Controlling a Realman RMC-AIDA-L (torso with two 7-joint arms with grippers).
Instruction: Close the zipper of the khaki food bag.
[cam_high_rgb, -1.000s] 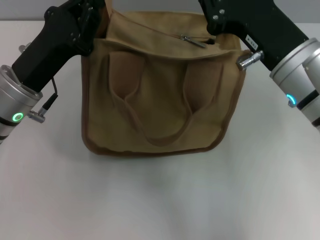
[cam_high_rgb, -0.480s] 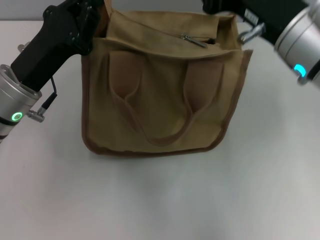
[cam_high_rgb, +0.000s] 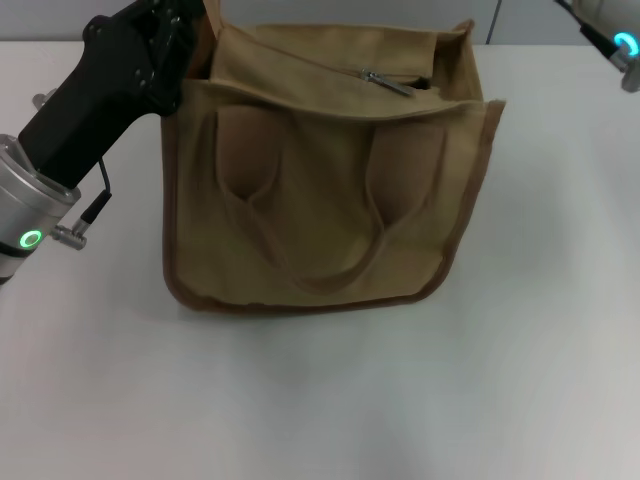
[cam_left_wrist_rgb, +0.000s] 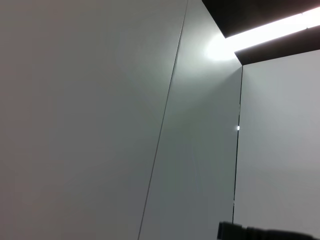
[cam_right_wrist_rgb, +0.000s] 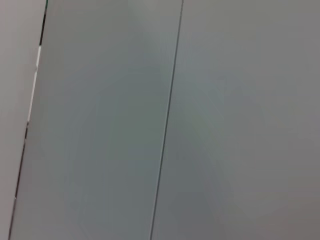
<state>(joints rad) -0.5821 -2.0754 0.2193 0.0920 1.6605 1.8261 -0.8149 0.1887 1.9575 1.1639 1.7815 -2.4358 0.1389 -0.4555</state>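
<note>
The khaki food bag (cam_high_rgb: 320, 190) stands on the white table in the head view, its one looped handle lying flat against the front. Across its top flap runs the zipper, with the silver slider and pull tab (cam_high_rgb: 385, 80) right of the middle; a dark gap shows just past it toward the bag's right corner. My left gripper (cam_high_rgb: 185, 30) is pressed against the bag's top left corner, its black body hiding that edge. Of the right arm only a silver link with a blue light (cam_high_rgb: 620, 40) shows at the top right corner. Both wrist views show mostly wall panels.
The white table (cam_high_rgb: 320, 400) spreads in front of the bag and to both sides. A cable and plug (cam_high_rgb: 85, 215) hang from my left forearm beside the bag's left side.
My right arm has lifted off the bag's top right corner and swung up and to the right, almost out of the head view. The left arm and the bag have stayed put.
</note>
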